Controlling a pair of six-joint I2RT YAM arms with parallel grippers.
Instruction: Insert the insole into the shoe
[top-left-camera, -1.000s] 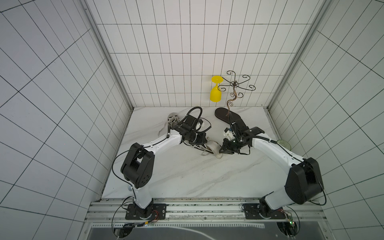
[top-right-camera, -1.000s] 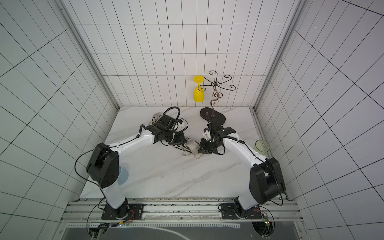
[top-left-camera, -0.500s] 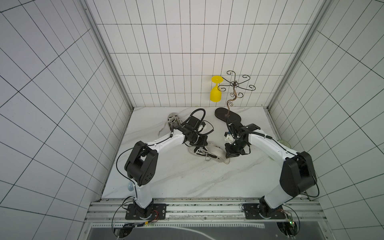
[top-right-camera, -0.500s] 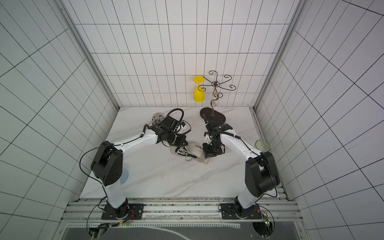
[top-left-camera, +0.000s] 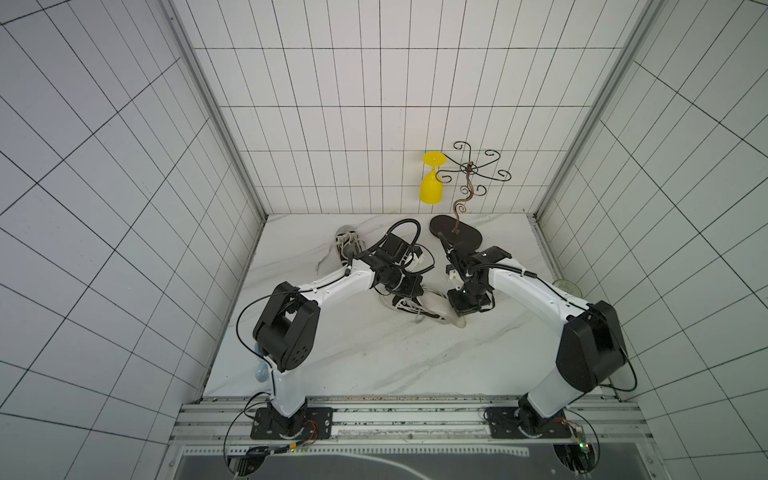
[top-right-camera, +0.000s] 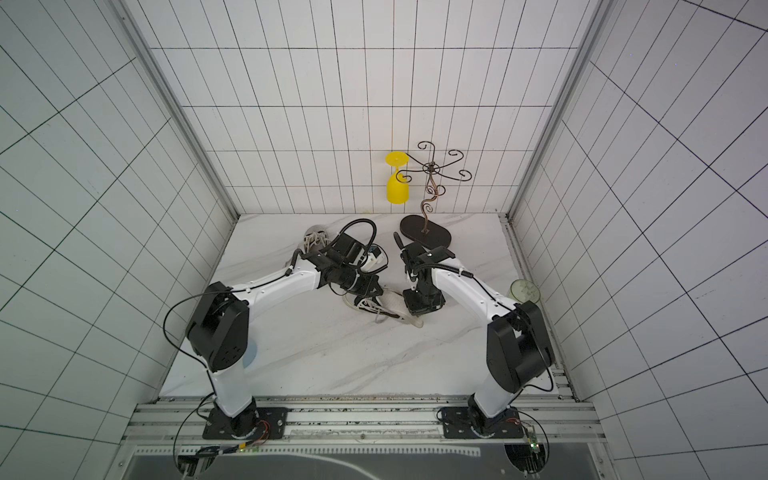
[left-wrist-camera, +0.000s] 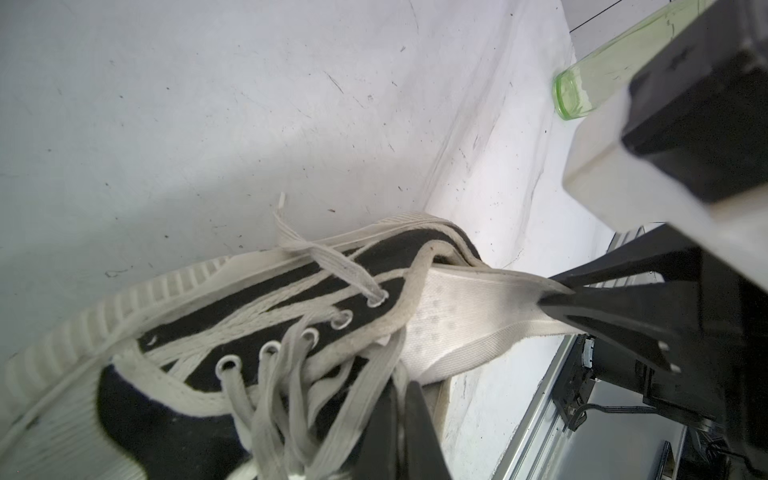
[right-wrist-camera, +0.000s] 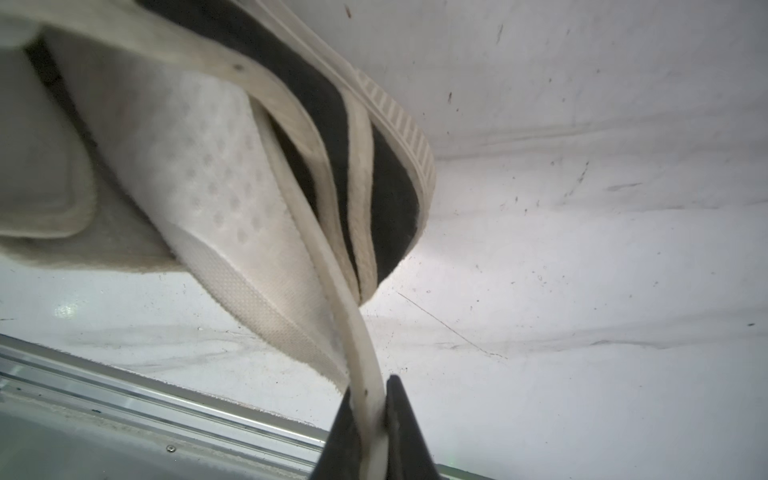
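We judge the feeding half done: the insole (left-wrist-camera: 465, 316) lies partly inside the shoe (left-wrist-camera: 257, 299) on the table (left-wrist-camera: 208, 104), its free end pinched by the right tool (right-wrist-camera: 369, 395), while the left tool (left-wrist-camera: 401, 386) sits closed at the laces, so the next move calls for pushing it deeper.

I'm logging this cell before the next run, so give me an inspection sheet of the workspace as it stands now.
Surface: marble tabletop, scuffed and speckled.
Job's things: black shoe mid-table; white insole partly in, one end sticking out.
Clutter: second shoe at back; yellow cup hanging on wire stand; green glass by the right wall.
Grippers: left gripper jaws shut among the laces; right gripper jaws shut on the insole end.
Cables: black cable loops above the left wrist.
Surroundings: white tiled walls; metal rail in front.
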